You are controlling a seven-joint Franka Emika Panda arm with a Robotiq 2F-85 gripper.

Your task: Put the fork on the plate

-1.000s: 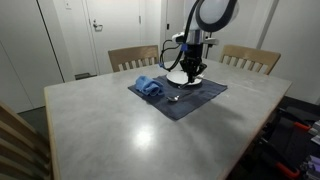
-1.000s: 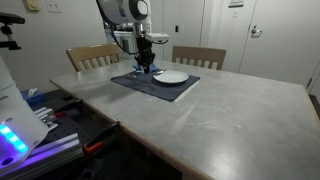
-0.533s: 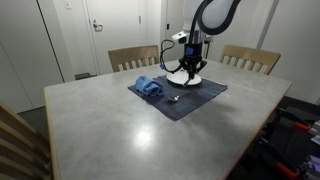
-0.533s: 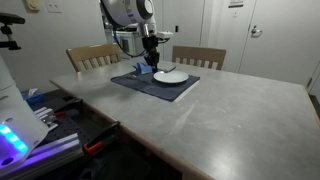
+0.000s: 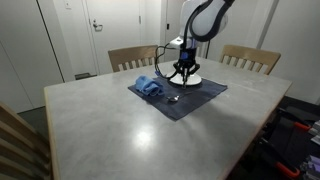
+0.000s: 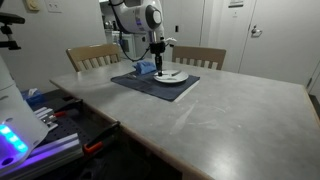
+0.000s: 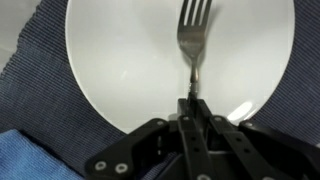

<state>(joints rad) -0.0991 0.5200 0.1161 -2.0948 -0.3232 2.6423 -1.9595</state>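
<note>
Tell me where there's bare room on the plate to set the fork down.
The plate is bare: wide white patches either side of the fork, which the gripper holds over its middle. The placemat is crowded beside it, by the blue cloth and spoon. The table around it lies bare.

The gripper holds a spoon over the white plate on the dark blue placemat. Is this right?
No. The wrist view shows tines: the gripper holds the fork, not a spoon, over the white plate on the dark blue placemat.
</note>
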